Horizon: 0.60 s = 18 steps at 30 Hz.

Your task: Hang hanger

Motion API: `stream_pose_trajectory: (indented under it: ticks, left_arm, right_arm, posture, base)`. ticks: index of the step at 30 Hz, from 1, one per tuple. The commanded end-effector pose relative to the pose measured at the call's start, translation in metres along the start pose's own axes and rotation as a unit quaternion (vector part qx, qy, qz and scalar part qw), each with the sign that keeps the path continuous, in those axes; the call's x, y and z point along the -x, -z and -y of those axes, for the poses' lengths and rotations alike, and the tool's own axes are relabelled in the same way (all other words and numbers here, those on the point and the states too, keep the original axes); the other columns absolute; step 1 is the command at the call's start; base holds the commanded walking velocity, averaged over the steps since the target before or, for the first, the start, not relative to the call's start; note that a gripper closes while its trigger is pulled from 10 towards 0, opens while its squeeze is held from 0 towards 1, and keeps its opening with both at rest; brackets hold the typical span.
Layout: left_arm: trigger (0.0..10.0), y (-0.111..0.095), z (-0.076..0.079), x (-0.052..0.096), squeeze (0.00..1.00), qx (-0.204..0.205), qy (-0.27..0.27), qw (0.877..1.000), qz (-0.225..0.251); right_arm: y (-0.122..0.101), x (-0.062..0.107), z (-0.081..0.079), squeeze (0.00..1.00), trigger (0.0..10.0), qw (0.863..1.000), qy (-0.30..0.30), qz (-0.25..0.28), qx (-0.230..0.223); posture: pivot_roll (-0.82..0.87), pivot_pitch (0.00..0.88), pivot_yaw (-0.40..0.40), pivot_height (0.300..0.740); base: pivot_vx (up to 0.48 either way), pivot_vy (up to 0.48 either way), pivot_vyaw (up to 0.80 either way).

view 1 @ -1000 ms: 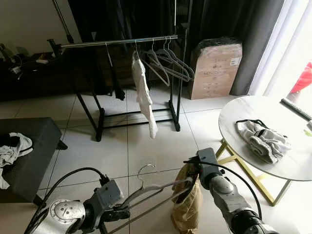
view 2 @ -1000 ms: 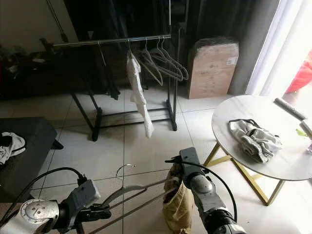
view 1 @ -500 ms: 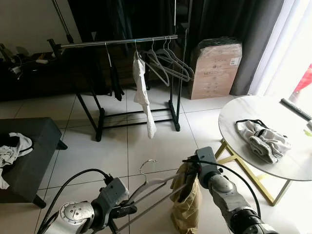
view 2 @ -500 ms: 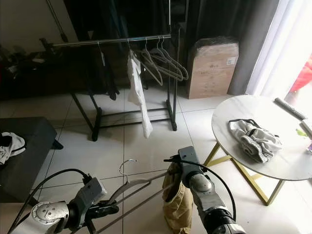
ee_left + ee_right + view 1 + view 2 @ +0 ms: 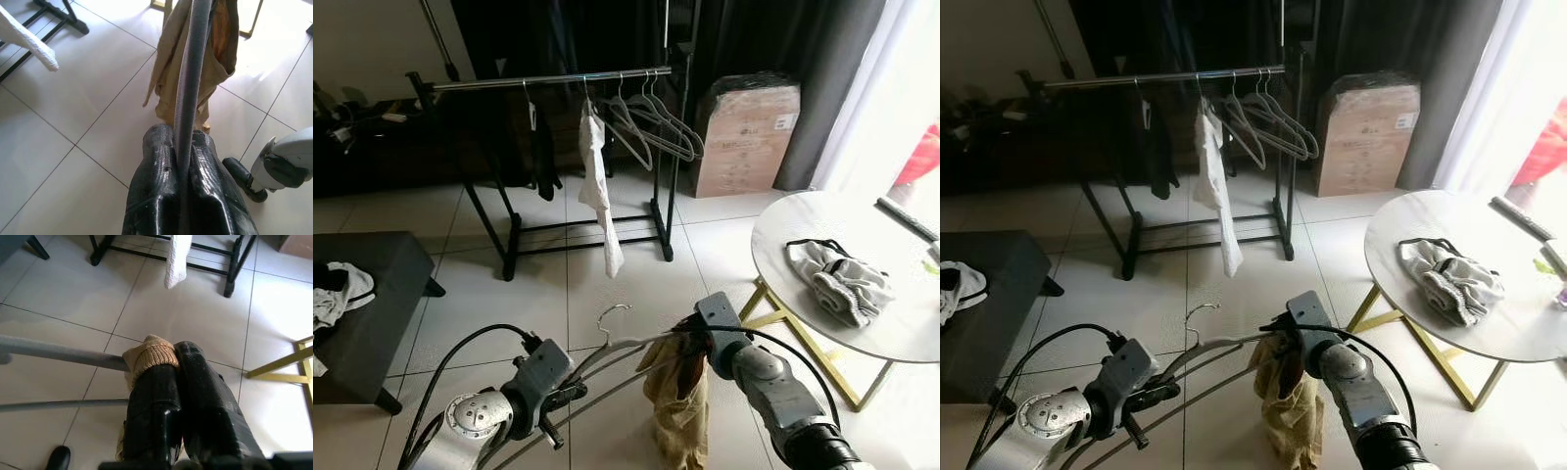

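Note:
A grey hanger (image 5: 619, 344) is held low in front of me, its hook (image 5: 608, 317) pointing up. My left gripper (image 5: 179, 136) is shut on one end of its bar. A tan garment (image 5: 676, 416) is draped over the other end and hangs toward the floor. My right gripper (image 5: 173, 359) is shut on the tan garment's knitted edge (image 5: 149, 353) beside the hanger bar (image 5: 58, 352). Across the tiled floor stands the black clothes rack (image 5: 548, 80), carrying a white garment (image 5: 596, 186), a dark garment (image 5: 543, 152) and several empty hangers (image 5: 658, 125).
A round white table (image 5: 901, 338) on gold legs stands at my right with a grey garment (image 5: 843, 280) on it. A cardboard box (image 5: 745, 137) sits beside the rack. A dark bench (image 5: 377, 294) with white clothes (image 5: 335, 292) is at my left. Tiled floor lies open between me and the rack.
Both grippers have moved the hanger and tan garment slightly forward. The left arm has come further into view. The white garment on the rack has swung a little.

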<state>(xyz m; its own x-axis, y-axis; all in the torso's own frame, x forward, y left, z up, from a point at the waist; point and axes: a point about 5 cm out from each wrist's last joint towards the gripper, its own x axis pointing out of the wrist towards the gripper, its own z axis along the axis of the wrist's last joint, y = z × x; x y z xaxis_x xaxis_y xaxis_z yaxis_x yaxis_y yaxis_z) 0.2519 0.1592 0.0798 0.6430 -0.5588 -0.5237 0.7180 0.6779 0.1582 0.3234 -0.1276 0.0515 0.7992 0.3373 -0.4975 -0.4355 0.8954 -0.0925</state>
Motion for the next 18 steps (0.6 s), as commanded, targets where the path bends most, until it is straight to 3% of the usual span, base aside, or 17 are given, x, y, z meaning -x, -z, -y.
stream_pose_trajectory:
  ticks: [1,6,8,9,11,18]
  left_arm:
    - [10.0,-0.008,-0.005,0.002,0.0,-0.005,-0.017,1.0,0.021]
    - [10.0,-0.009,-0.005,0.001,0.0,-0.003,-0.018,1.0,0.025]
    - [10.0,-0.011,-0.003,0.005,0.0,-0.006,-0.006,1.0,0.021]
    - [10.0,-0.012,0.0,0.008,0.0,-0.007,0.007,1.0,0.018]
    - [10.0,-0.011,0.005,0.008,0.0,-0.006,0.027,1.0,0.014]
    - [10.0,-0.01,0.012,0.011,0.0,-0.003,0.059,0.998,0.006]
  right_arm:
    - [0.002,0.0,-0.005,0.0,10.0,1.0,-0.011,-0.005,0.002]
    - [0.004,0.001,-0.004,0.0,10.0,1.0,-0.007,-0.013,0.008]
    - [0.005,-0.006,0.003,0.0,10.0,0.998,0.04,-0.023,-0.047]
    - [-0.002,-0.011,-0.002,0.0,10.0,0.99,0.042,-0.017,-0.134]
    - [-0.012,-0.013,-0.01,0.0,10.0,0.983,0.017,-0.006,-0.184]
    - [-0.027,-0.02,-0.017,0.0,10.0,0.986,0.004,0.004,-0.165]
  posture:
    - [-0.06,0.122,-0.005,0.74]
    - [-0.07,0.122,-0.005,0.74]
    - [-0.05,0.12,-0.006,0.74]
    - [-0.05,0.118,-0.006,0.74]
    - [-0.04,0.113,-0.005,0.74]
    - [-0.03,0.109,-0.005,0.74]
  base:
    - [0.0,0.0,0.0]
    - [0.0,0.0,0.0]
    - [0.0,0.0,0.0]
    - [0.0,0.0,0.0]
    - [0.0,0.0,0.0]
    - [0.0,0.0,0.0]
